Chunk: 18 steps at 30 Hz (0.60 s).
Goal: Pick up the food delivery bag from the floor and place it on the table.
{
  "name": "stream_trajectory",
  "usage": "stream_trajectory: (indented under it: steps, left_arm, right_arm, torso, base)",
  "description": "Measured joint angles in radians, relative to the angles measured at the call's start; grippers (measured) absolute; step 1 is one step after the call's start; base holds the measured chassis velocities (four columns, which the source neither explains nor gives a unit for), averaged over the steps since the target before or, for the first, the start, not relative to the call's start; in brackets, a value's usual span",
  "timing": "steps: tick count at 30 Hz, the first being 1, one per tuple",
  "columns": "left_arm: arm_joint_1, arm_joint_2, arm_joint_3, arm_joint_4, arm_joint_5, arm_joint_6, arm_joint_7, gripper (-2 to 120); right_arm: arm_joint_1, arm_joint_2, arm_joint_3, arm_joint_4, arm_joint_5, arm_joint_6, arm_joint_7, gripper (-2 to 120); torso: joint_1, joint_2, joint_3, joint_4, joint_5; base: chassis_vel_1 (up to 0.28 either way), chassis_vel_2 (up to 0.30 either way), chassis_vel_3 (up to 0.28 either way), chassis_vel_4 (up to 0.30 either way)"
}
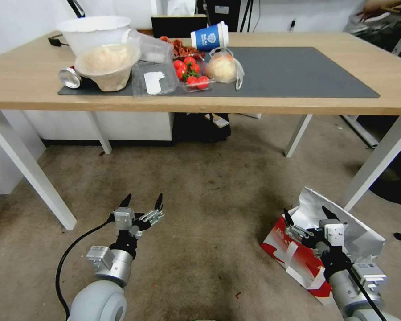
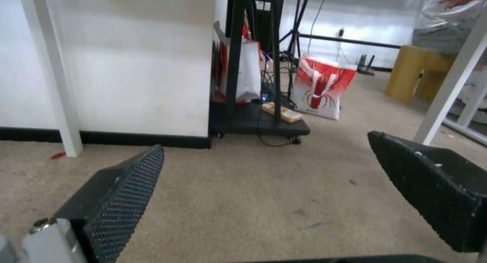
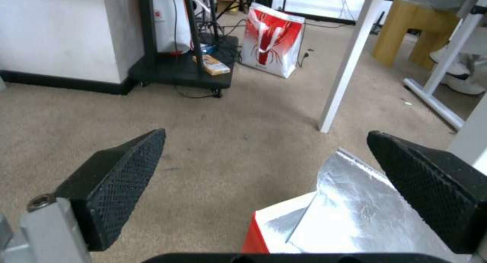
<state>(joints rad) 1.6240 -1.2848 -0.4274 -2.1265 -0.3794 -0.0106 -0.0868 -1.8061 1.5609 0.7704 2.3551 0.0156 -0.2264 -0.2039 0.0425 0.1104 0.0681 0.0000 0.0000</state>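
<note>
The food delivery bag [image 1: 305, 269] stands tilted on the floor [image 1: 200, 187] at the lower right, red side panel toward me and its silver foil mouth [image 3: 345, 209] open. My right gripper [image 1: 307, 213] hovers just over that open top with its fingers [image 3: 121, 187] spread wide and nothing between them; the foil edge lies below the gap [image 3: 267, 133]. My left gripper [image 1: 144, 199] is open over bare carpet at the lower left, well away from the bag, its pads [image 2: 121, 194] holding nothing. The table [image 1: 365, 58] with its dark grey mat [image 1: 289, 71] spans the top of the head view.
Bowls, a tomato box [image 1: 191, 73], a blue cup [image 1: 209, 36] and a bagged bun [image 1: 223, 67] crowd the mat's left half. White table legs [image 1: 31, 174] [image 1: 374, 165] flank the carpet. A black cart [image 2: 258, 120] and another red-and-white bag [image 2: 322, 90] stand beyond the table.
</note>
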Motion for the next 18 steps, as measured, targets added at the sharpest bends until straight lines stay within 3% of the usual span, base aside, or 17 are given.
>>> stream_trajectory:
  steps: [18]
  left_arm:
    - [-0.006, -0.005, 0.015, 0.012, 0.018, -0.008, 0.007, 100]
  right_arm:
    - [0.001, 0.000, -0.006, 0.002, 0.008, -0.005, -0.004, 100]
  torso:
    - [-0.005, -0.070, -0.065, 0.0000, 0.0000]
  base:
    - [0.000, 0.000, 0.000, 0.000]
